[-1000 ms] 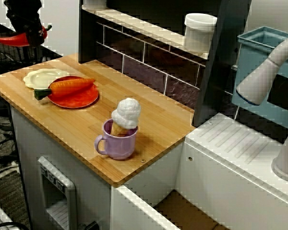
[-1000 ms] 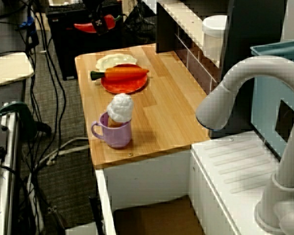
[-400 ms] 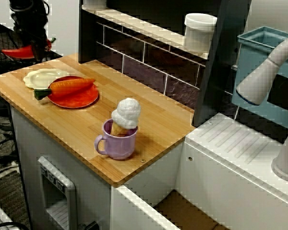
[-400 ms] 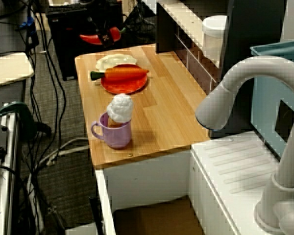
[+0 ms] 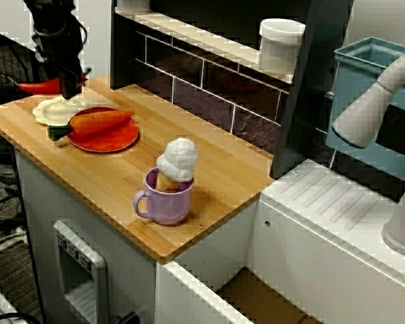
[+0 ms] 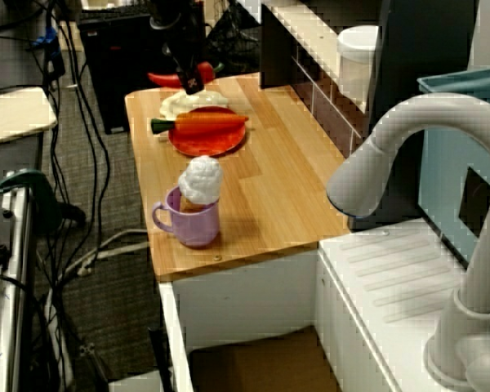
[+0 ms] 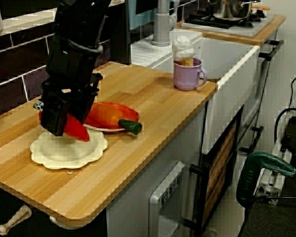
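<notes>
In 1 second my pincer (image 5: 69, 90), clamped on the red pepper (image 5: 38, 86), had come down to just above the cream plate (image 5: 48, 113); pepper not yet released.

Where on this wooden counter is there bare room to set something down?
The wooden counter is bare between the round orange plate and the purple mug, and along the dark tiled wall. Its far corner is crowded: the black gripper holds a red pepper over the cream scalloped plate, beside the carrot.
</notes>
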### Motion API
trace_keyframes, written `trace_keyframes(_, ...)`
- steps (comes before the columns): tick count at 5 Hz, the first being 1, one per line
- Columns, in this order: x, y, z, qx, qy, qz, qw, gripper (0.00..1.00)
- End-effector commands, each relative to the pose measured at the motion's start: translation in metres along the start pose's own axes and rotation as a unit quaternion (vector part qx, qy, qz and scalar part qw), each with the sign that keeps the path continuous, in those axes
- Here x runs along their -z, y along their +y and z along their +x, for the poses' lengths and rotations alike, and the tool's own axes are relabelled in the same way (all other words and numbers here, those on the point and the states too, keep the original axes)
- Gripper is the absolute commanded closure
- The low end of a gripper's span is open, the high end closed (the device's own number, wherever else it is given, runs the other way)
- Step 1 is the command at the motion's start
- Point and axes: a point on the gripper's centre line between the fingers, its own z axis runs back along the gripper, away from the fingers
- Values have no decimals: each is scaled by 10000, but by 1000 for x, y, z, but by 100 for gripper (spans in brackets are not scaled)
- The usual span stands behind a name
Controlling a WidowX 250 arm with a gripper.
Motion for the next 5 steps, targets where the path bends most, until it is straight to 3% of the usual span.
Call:
trace_keyframes(1, 6, 3, 5, 90, 29, 346, 9994, 100)
trace_keyframes(2, 8, 5, 1, 81, 133, 372, 9992, 0)
trace_keyframes(5, -2, 12, 8, -48, 165, 138, 9998, 0)
